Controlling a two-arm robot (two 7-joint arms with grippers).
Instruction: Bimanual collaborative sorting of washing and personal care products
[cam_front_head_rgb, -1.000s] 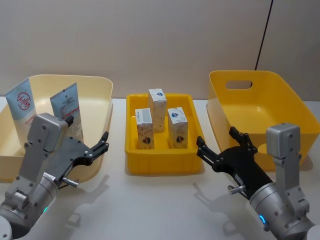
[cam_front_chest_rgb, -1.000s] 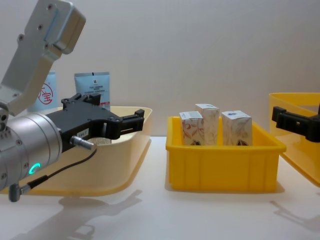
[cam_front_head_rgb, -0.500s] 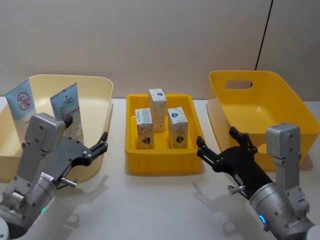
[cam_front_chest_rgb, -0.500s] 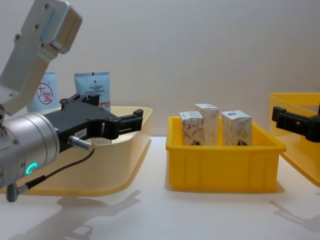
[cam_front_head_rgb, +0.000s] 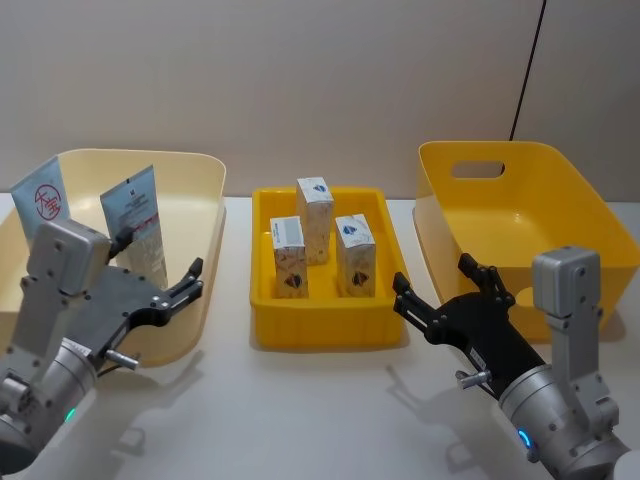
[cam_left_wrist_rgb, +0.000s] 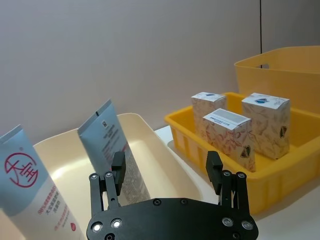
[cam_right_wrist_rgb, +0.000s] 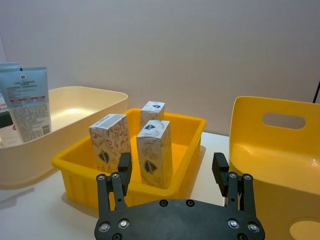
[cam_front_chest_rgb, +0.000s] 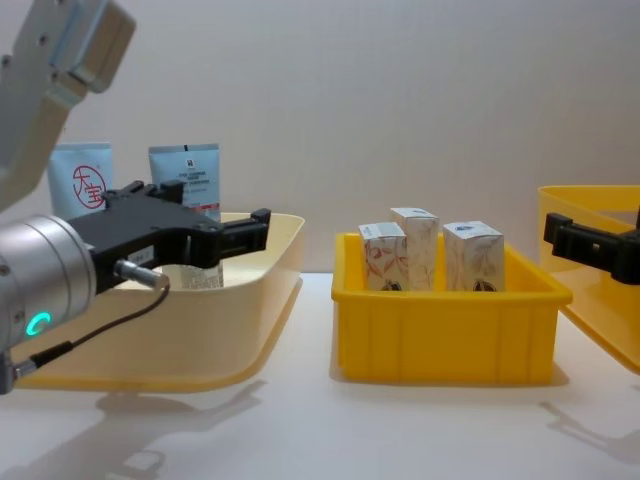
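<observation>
Two light blue tubes stand upright in the pale yellow bin (cam_front_head_rgb: 205, 175) at the left. One carries a red circular logo (cam_front_head_rgb: 45, 205) (cam_front_chest_rgb: 80, 182) (cam_left_wrist_rgb: 30, 192); the other is plain with small print (cam_front_head_rgb: 135, 222) (cam_front_chest_rgb: 186, 168) (cam_left_wrist_rgb: 111, 145). My left gripper (cam_front_head_rgb: 160, 257) (cam_front_chest_rgb: 225, 225) (cam_left_wrist_rgb: 166, 165) hovers open at the bin's near right wall, just short of the plain tube, holding nothing. My right gripper (cam_front_head_rgb: 432, 275) (cam_right_wrist_rgb: 171, 167) (cam_front_chest_rgb: 590, 240) is open and empty, low over the table between the middle tray and the right basket.
Three patterned white cartons (cam_front_head_rgb: 318, 218) stand in a yellow tray (cam_front_head_rgb: 325, 335) at the centre. A deep yellow basket (cam_front_head_rgb: 480, 170) with a handle slot sits at the right, with nothing inside. Bare white table lies along the front.
My left arm has moved to the left, its gripper still open. The right arm has not moved.
</observation>
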